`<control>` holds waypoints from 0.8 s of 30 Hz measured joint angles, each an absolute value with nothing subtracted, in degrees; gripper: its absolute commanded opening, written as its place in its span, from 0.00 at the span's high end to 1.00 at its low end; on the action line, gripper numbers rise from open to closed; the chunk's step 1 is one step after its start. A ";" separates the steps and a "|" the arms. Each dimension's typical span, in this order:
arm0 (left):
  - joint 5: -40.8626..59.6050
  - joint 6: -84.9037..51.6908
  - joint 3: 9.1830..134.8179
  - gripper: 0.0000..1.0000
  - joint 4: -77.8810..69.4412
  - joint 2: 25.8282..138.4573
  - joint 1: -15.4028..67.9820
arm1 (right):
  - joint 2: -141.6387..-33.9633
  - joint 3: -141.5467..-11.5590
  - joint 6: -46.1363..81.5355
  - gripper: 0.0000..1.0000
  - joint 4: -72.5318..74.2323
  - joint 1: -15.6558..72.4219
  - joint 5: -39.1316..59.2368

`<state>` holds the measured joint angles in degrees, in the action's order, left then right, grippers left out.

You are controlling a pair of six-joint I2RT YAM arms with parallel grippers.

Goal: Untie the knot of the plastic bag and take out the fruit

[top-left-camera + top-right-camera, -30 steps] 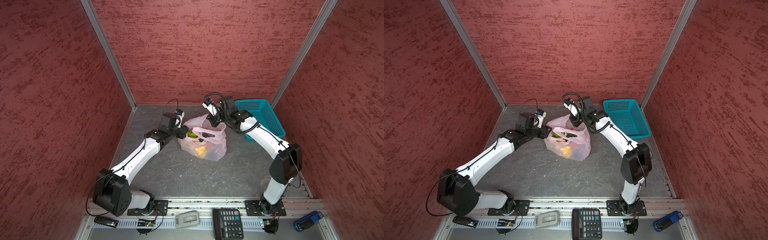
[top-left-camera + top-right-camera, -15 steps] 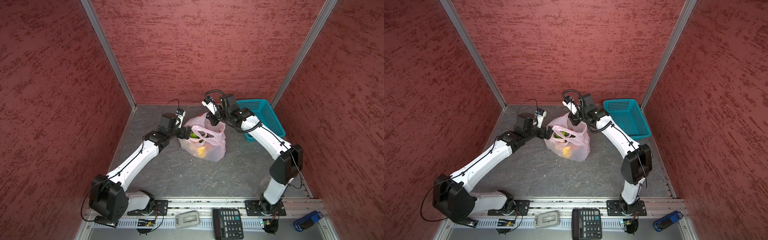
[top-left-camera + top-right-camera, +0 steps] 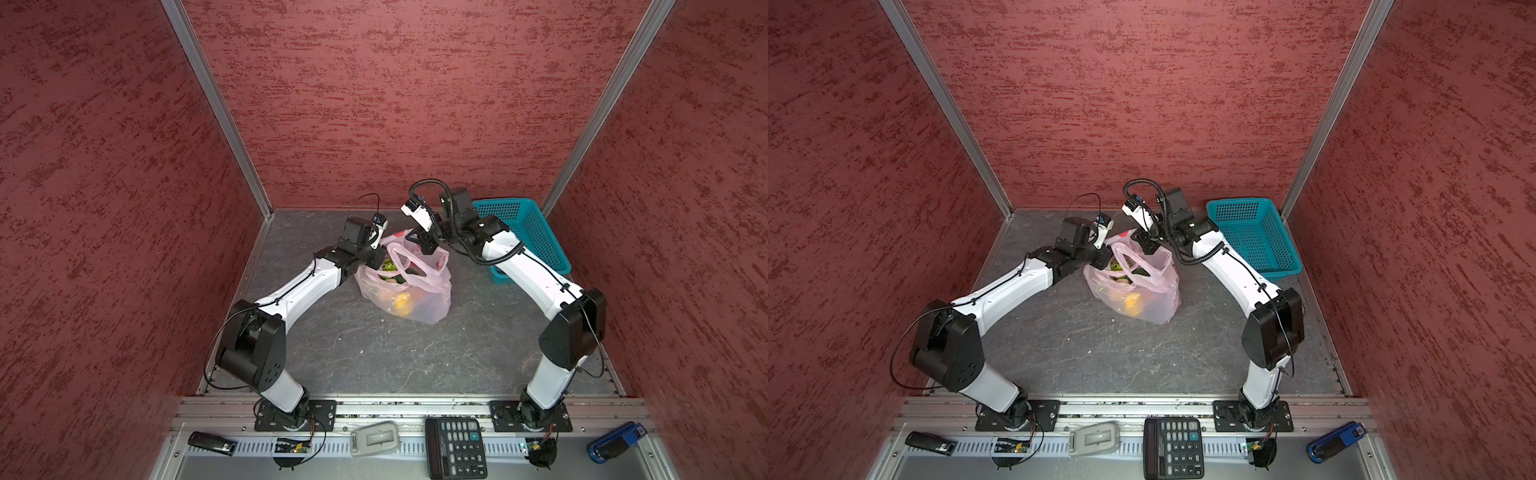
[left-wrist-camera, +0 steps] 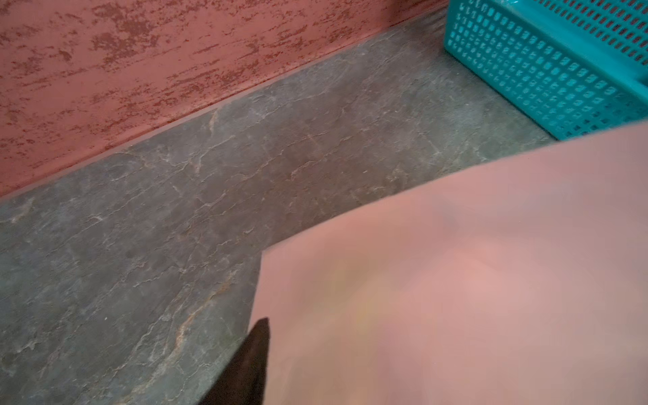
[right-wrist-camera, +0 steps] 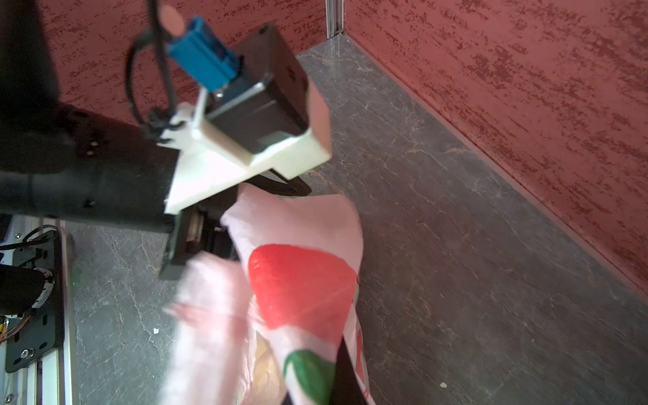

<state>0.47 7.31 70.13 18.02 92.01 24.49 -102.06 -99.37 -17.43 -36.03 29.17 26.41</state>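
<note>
Pinching plastic bag (image 3: pixel 432 291) rim, right gripper (image 3: pixel 427 248) jaws pressed together; left gripper (image 3: pixel 379 261) jaws hidden by bag, cannot tell. Risk: rim tears or slips, fruit (image 3: pixel 402 299) spills.

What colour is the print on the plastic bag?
The print is red with some green, on the plastic bag; clearest in the right wrist view.

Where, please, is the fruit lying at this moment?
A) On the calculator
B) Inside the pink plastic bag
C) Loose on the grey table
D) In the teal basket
B: in both top views the yellow and green fruit shows through the wall and open mouth of the plastic bag, while the teal basket beside it shows no fruit.
</note>
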 measured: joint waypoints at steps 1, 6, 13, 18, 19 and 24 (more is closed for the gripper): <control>0.32 7.40 70.24 0.81 18.00 92.33 23.97 | -102.06 -99.37 -17.56 1.00 -36.18 29.21 26.52; 0.43 7.18 70.28 0.86 18.68 91.74 22.50 | -102.06 -98.78 -18.06 1.00 -36.27 29.50 26.09; 3.14 5.02 70.26 1.00 21.47 90.59 22.17 | -102.37 -98.41 -18.24 0.63 -36.40 29.52 21.61; 6.17 1.06 71.31 1.00 26.68 90.43 21.32 | -103.04 -100.77 -17.47 0.15 -39.92 28.53 17.58; 7.03 0.21 71.92 1.00 27.59 90.43 21.19 | -103.28 -102.17 -16.91 0.09 -41.41 28.40 17.32; 10.72 -3.73 73.19 1.00 29.12 89.73 21.12 | -102.32 -107.00 -13.47 0.02 -46.92 28.05 18.09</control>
